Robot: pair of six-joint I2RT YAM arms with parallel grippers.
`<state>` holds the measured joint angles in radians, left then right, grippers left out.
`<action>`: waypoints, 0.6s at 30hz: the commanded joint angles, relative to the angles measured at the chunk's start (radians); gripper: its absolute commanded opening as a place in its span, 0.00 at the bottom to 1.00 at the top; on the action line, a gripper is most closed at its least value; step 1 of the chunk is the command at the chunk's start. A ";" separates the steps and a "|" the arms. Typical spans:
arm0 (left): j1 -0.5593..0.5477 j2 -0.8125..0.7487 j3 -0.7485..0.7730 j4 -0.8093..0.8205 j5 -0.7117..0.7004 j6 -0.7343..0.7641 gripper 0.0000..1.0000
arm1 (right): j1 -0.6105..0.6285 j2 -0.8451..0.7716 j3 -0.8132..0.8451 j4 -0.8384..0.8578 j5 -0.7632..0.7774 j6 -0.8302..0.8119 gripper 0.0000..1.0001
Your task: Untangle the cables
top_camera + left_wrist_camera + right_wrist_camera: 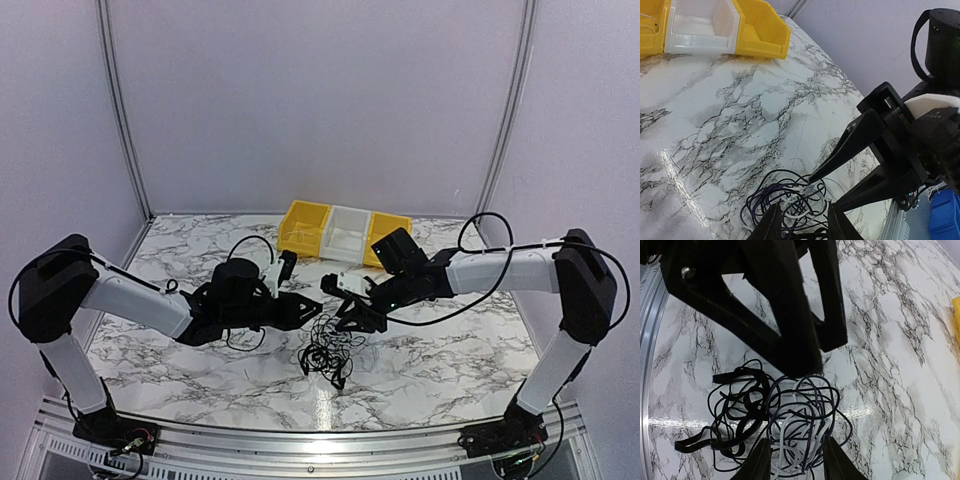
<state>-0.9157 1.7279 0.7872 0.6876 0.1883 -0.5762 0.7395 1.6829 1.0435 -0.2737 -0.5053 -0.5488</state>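
- Closest to the near rail: one loose tangle of cables [328,352], flat on the counter [190,365], roughly midway between the two arms.
- Cannot be counted strand by strand: mostly black, a few dark bluish, one whitish run through the middle.
- Shows no clear long axis; spreads about as wide as deep, with flat black loops trailing off toward the rail side.
- Just beyond and above the tangle: left tool [804,212], jaws standing apart, nothing clamped between them as far as the wrist views show.
- Facing it almost tip to tip: right tool [797,445], likewise parted, with strands lying below and between its fingers rather than pinched.
- Places the tangle beneath both tools and a little nearward of them; reads as about equally close to each, the right perhaps a shade closer.
- Calls, by judgement, for a drop down and slightly back toward the rail, each tool taking a different strand (black loops for one, the whitish run for the other) before drawing apart.
- Farthest back, well apart from the tangle, at the counter's rear edge: three bins [347,240] side by side, yellow, white, yellow.
- Tally: two tools, one tangle, three bins.
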 commanded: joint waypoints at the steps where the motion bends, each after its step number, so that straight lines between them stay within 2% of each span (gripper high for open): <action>1: 0.006 0.057 0.054 -0.033 0.046 0.028 0.33 | -0.022 -0.005 -0.018 0.045 -0.007 0.004 0.35; 12: 0.008 0.187 0.135 -0.048 0.085 0.045 0.34 | -0.129 0.002 -0.013 0.035 -0.040 0.028 0.29; 18: 0.008 0.194 0.117 -0.048 0.103 0.023 0.34 | -0.132 0.001 -0.016 0.007 -0.109 0.012 0.23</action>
<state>-0.9131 1.9114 0.9028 0.6529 0.2649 -0.5488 0.6071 1.6829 1.0164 -0.2539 -0.5446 -0.5346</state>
